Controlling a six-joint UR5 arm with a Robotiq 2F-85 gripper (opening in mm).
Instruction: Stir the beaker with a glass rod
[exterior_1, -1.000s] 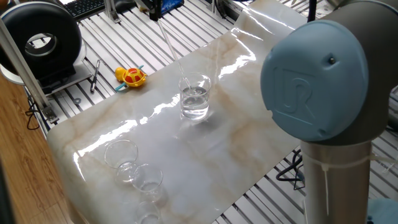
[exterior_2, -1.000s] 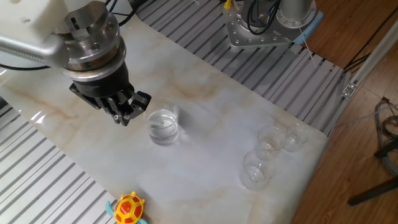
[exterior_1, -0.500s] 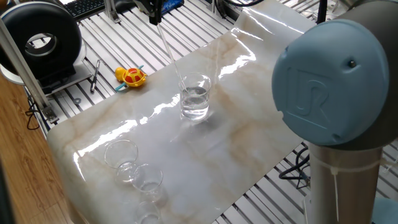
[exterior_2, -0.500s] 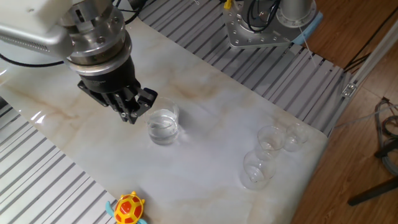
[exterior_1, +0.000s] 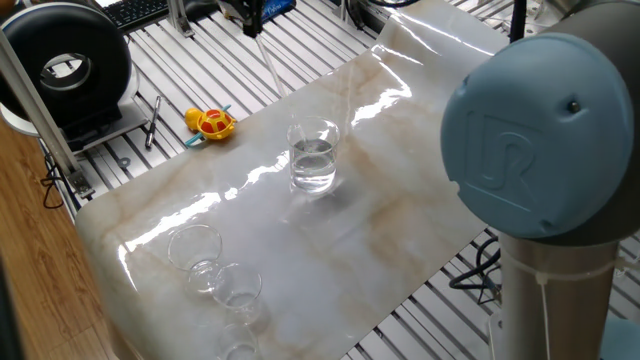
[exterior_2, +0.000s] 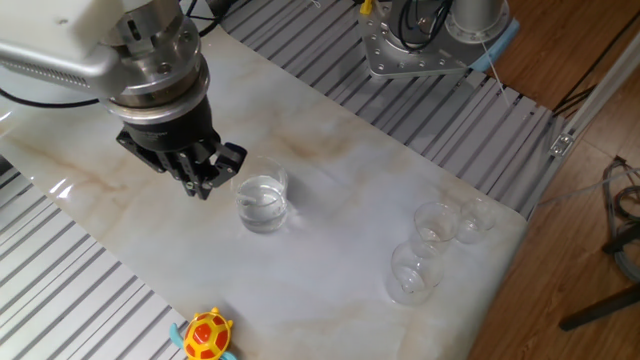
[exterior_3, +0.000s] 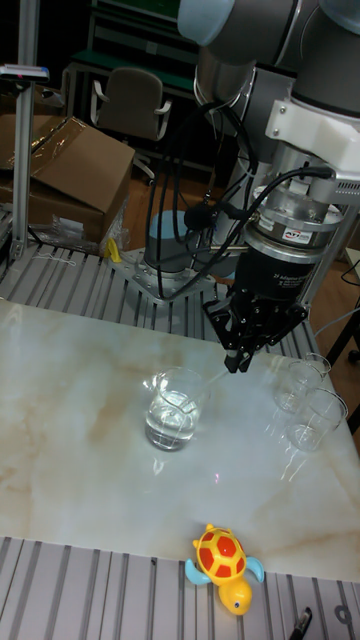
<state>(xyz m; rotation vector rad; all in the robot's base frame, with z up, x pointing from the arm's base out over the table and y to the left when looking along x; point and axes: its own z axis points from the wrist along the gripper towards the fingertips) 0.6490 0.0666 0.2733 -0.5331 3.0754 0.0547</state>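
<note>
The beaker stands upright mid-table with clear liquid in its lower half; it also shows as beaker and beaker. My gripper hangs well above and beside its rim, shut on the glass rod. The thin rod slants down from the fingers toward the beaker's mouth; its tip is too faint to place. In one fixed view the glass rod runs down from the gripper at the top edge. The gripper sits left of the beaker there, and the rod can be made out.
Small clear cups cluster near one table end, also seen as cups and cups. A yellow and red toy turtle lies by the table edge. The robot base is bolted beyond the far side.
The gripper swung a little toward the beaker and then back again, carrying the rod's slant with it. The beaker and the cups have not moved.
</note>
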